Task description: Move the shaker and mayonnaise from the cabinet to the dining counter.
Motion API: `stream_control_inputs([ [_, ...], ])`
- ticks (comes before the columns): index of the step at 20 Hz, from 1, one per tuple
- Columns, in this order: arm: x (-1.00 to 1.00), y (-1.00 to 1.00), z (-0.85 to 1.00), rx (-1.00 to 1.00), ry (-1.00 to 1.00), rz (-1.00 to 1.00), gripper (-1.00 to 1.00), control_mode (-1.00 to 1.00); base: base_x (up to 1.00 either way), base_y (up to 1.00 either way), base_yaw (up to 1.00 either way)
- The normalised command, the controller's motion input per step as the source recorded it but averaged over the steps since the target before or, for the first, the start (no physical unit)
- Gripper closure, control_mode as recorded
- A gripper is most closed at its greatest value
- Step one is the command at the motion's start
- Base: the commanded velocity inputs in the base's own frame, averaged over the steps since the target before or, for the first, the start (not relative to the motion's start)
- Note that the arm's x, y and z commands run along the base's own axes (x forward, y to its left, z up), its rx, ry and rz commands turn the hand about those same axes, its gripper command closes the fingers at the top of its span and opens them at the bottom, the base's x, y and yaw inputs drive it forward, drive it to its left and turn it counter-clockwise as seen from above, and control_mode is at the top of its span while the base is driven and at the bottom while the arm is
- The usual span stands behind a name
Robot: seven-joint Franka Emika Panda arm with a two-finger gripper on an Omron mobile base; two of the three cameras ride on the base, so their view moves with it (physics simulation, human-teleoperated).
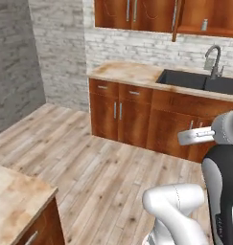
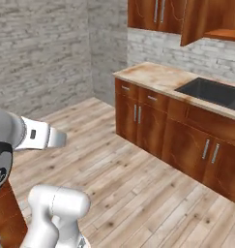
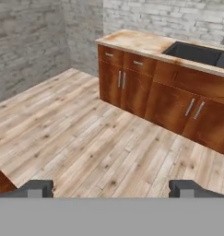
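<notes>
Gripper (image 3: 111,189): my jaws stand wide apart, holding nothing, at the bottom of the hand view.
Shaker (image 1: 204,25): one, upper right of the left base view, on the open cabinet (image 1: 137,14) shelf, well apart from my gripper.
Dining counter (image 1: 12,201): lower left corner.

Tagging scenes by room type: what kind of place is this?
A kitchen, rendered: a black sink with a faucet in a marble-look counter, and wooden wall cabinets above it.
</notes>
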Motion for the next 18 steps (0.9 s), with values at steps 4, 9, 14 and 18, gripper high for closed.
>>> stream_control_inputs([
  [4,0.0,0.0,0.0,0.0,0.0,0.0,-1.0,1.0,0.52,-0.68,-0.57],
  [9,0.0,0.0,0.0,0.0,0.0,0.0,-1.0,1.0,0.59,-0.65,-0.3],
  [14,0.0,0.0,0.0,0.0,0.0,0.0,-1.0,1.0,0.76,-0.6,-0.07],
  [18,0.0,0.0,0.0,0.0,0.0,0.0,-1.0,1.0,0.85,-0.39,-0.03],
])
